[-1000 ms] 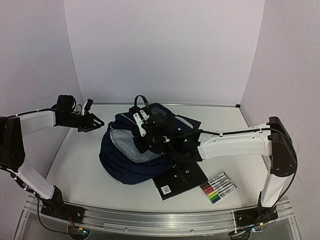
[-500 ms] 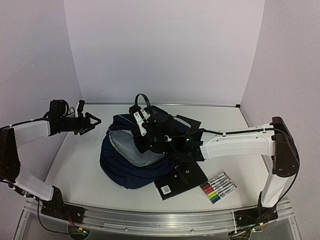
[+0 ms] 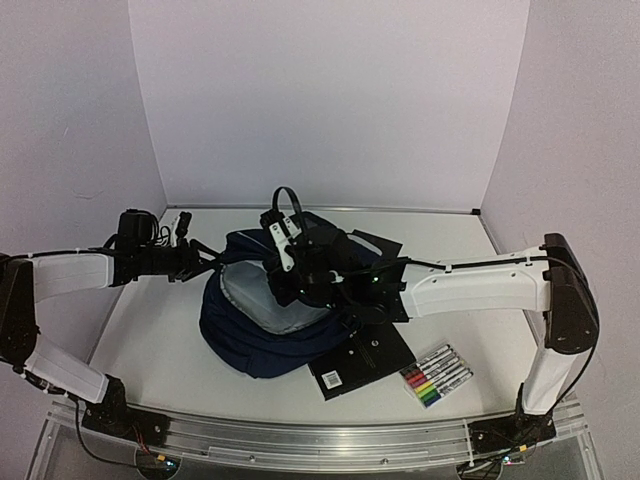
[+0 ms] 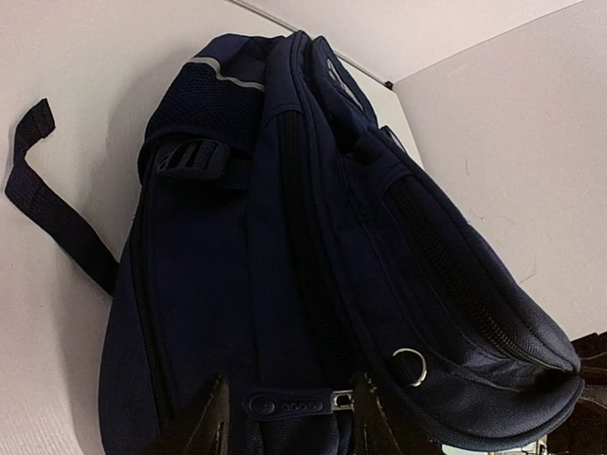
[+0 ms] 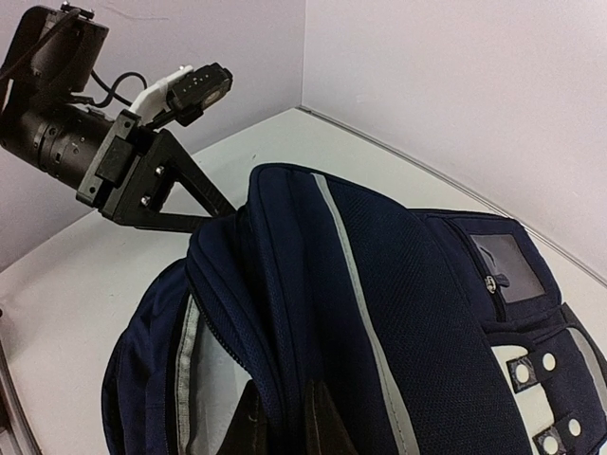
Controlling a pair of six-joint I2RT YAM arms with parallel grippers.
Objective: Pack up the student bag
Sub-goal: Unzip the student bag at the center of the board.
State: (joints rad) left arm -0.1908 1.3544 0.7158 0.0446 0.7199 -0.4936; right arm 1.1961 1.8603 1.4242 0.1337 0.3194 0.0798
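the student bag (image 3: 255, 335) is lying mid-table (image 3: 160, 340), its opening gaping toward 9 o'clock. the right gripper (image 5: 285, 417) is pinching the raised navy rim of that opening, fingers closed on the fabric. the left gripper (image 4: 289, 403) is sitting at the bag's 9 o'clock side, jaws spread apart, straddling a zip pull (image 4: 285, 406). markers (image 3: 437, 375) are lying at the bag's 4 o'clock
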